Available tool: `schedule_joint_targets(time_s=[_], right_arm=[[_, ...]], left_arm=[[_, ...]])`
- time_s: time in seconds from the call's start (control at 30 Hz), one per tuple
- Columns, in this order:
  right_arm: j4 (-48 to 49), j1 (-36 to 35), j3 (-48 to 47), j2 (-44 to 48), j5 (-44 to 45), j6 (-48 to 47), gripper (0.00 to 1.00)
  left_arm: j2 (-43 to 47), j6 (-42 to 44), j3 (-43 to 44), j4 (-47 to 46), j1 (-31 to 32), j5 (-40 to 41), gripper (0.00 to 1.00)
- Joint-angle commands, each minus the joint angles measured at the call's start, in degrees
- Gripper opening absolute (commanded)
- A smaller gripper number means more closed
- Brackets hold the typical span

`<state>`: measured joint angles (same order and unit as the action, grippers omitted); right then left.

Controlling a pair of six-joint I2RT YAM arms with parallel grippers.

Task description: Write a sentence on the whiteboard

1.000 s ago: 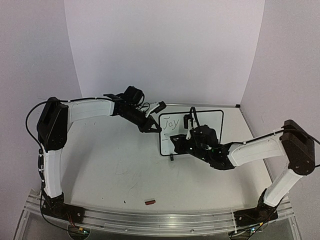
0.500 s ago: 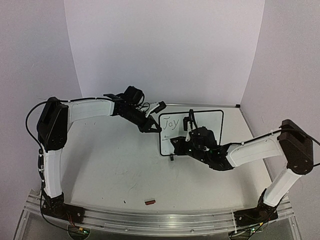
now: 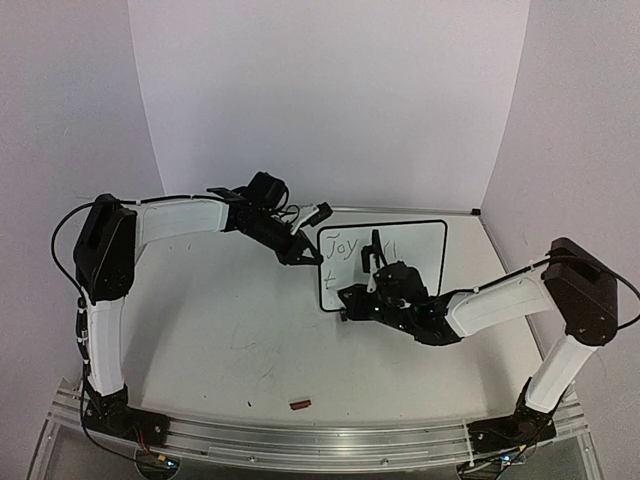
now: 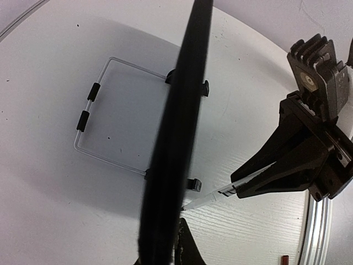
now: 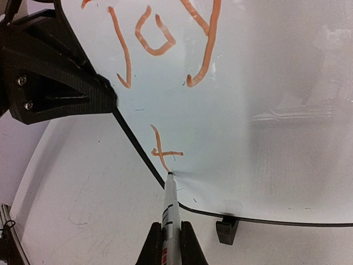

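White and smooth, the whiteboard [image 3: 420,250] stands on the table [image 3: 230,320], a little right of the middle of the top view. It has round corners and a thin black rim. Your left gripper [image 3: 308,252] is pinched shut on its left edge.

The sentence [image 3: 342,243] starts with "Joy" in the board's upper left corner, with more letters to its right and a small "t" under it. In the right wrist view the letters look orange.

Your right gripper [image 5: 171,243] is closed around a thin marker [image 5: 170,212]. The marker's tip touches the board at the bottom of the "t". A little black foot [image 5: 228,229] sits under the rim nearby.

The table is white with faint grey scuffs. A small red bit [image 3: 299,404] lies near the bottom of the top view. The walls [image 3: 330,100] are pale purple.
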<state>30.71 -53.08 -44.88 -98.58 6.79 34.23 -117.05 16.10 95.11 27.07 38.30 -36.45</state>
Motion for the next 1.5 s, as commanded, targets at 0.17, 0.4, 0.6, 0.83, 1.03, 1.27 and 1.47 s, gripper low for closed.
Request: schedule_joint_targets(time_s=[0.17,0.4,0.6,0.83,1.03,1.27,1.47], right_arm=[[-1.54,0.44,1.21,-0.33,3.31,1.59,0.0],[-1.46,0.45,1.5,2.59,3.37,0.5,0.0],[1.59,0.5,3.61,7.19,1.93,-0.5,0.0],[0.83,0.47,3.43,7.86,2.19,-0.53,0.0],[0.77,0.46,2.92,5.93,2.79,0.59,0.0],[0.61,0.52,2.19,4.62,3.81,1.24,0.0],[0.61,0.49,2.04,4.33,5.14,1.29,0.0]], left_arm=[[0.85,1.67,-0.99,2.93,-0.28,2.86,0.0],[1.04,1.65,-1.12,2.92,-0.25,2.8,0.0],[1.43,1.56,-1.28,2.88,-0.25,2.87,0.0],[1.68,1.51,-1.33,2.82,-0.25,2.87,0.0],[1.83,1.56,-1.43,2.87,-0.25,2.96,0.0],[1.72,1.56,-1.38,2.88,-0.25,2.94,0.0],[1.67,1.61,-1.34,2.85,-0.25,3.05,0.0]])
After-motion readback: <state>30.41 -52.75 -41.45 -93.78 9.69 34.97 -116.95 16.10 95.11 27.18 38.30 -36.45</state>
